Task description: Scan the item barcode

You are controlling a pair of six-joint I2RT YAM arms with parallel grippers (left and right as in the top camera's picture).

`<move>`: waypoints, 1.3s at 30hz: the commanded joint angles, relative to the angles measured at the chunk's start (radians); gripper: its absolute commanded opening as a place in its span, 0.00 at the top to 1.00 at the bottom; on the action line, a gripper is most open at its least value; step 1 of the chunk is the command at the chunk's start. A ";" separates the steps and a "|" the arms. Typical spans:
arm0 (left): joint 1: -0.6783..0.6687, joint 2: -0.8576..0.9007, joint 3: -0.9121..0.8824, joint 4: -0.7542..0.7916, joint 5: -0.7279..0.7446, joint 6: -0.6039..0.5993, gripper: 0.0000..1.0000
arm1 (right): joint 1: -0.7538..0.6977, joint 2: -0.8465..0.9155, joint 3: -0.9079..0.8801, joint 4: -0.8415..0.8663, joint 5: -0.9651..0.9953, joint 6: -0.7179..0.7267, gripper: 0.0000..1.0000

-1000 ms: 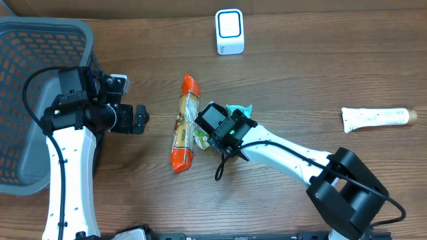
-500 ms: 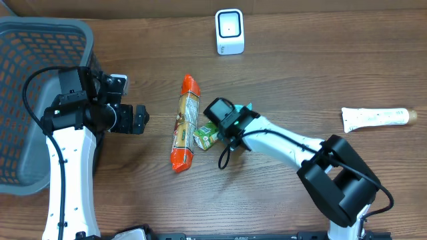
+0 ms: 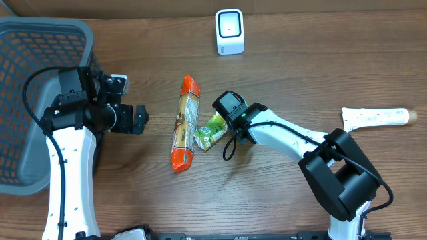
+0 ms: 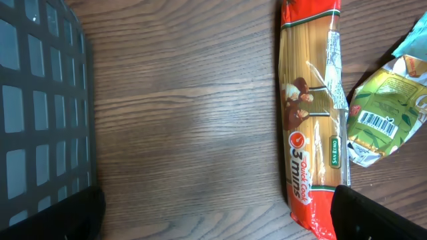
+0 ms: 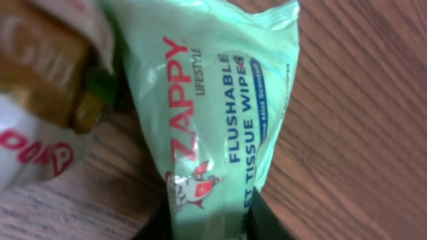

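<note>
The item in my grip is a pale green pack of flushable tissue wipes (image 5: 213,100), lying on the wooden table. In the right wrist view my right gripper (image 5: 210,223) is shut on its near end, a dark finger (image 5: 267,225) on each side. From overhead the right gripper (image 3: 231,110) covers that pack. A white barcode scanner (image 3: 229,31) stands at the far edge. My left gripper (image 3: 140,120) hovers open, left of the packets, with nothing between its fingers. No barcode shows on the wipes pack.
A long orange spaghetti packet (image 3: 183,123) lies mid-table with a small green pouch (image 3: 210,131) against it; the pouch's barcode (image 4: 377,123) faces up. A dark mesh basket (image 3: 40,100) stands at the left. A white tube (image 3: 373,118) lies at the right.
My right gripper has moved down and slightly to the right, off the green pouch and over the wipes pack, and closed on that pack. The left arm has not moved.
</note>
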 commanded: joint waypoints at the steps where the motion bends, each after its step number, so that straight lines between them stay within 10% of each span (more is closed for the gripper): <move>1: -0.005 0.003 0.018 0.000 0.012 0.019 0.00 | 0.005 0.014 0.011 -0.052 -0.039 0.044 0.96; 22: -0.005 0.003 0.018 0.001 0.012 0.019 0.00 | -0.394 -0.110 -0.011 -0.159 -1.186 0.077 0.96; 32: -0.005 0.003 0.018 0.000 0.012 0.019 0.01 | -0.462 0.005 -0.077 -0.110 -1.229 0.077 0.94; 39: -0.005 0.003 0.018 0.000 0.012 0.019 0.00 | -0.481 0.023 -0.065 -0.102 -1.027 0.085 0.63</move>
